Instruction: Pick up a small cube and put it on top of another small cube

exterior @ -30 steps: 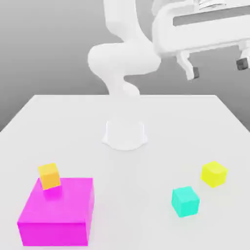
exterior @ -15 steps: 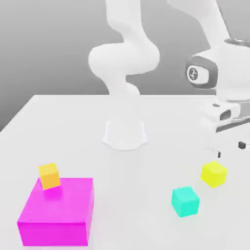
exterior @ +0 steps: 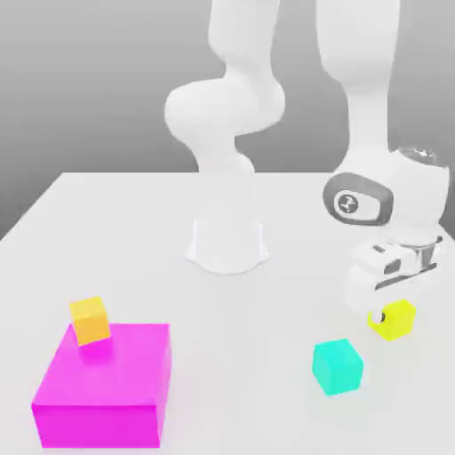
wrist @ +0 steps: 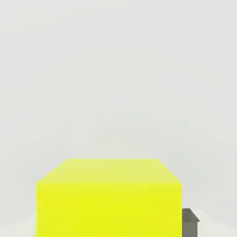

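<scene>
Over on the exterior view's left, a big magenta block [exterior: 105, 385] sits on the white table [exterior: 133, 231], and a small orange cube [exterior: 90, 320] rests on its back corner, turned a little askew. Moving across, the arm's round white base [exterior: 227, 244] stands near the middle of the table, toward the far side, with the arm [exterior: 231, 98] rising out of it, curling up and coming back down on the exterior view's right. Further right and nearer to me, a small cyan cube [exterior: 338, 366] lies alone on the table, apart from everything else. Just behind it and to the right is the small cube [exterior: 395, 319], bright yellow, sitting on the table surface as far as I can make out. The gripper [exterior: 380, 316] is down at that cube, hand pointing at the table, with one dark fingertip [exterior: 377, 316] showing against the cube's left face; the other finger is hidden behind the hand and the cube. The gripper looks open around the yellow cube. From the hand view, the yellow cube [wrist: 109, 199] looms close and square-on, with a dark finger pad [wrist: 190, 222] right beside its flank and plain white table stretching beyond it.
</scene>
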You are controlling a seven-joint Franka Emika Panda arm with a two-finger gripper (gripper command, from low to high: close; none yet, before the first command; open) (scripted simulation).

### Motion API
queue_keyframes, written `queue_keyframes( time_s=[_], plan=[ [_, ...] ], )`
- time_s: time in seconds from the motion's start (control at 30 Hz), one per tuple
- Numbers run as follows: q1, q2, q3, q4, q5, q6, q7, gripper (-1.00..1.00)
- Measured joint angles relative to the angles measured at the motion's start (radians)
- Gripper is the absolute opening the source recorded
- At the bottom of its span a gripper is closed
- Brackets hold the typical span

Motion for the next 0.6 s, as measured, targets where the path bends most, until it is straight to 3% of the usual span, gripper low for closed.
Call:
queue_keyframes(
  time_s=[0.27, 0.6],
  plan=[
    [-0.096, -0.244, 0.131, -0.044, 0.288, -0.194, -0.234, -1.0],
    [-0.268, -0.345, 0.015, 0.006, 0.35, -0.345, -0.511, -1.0]
  ],
)
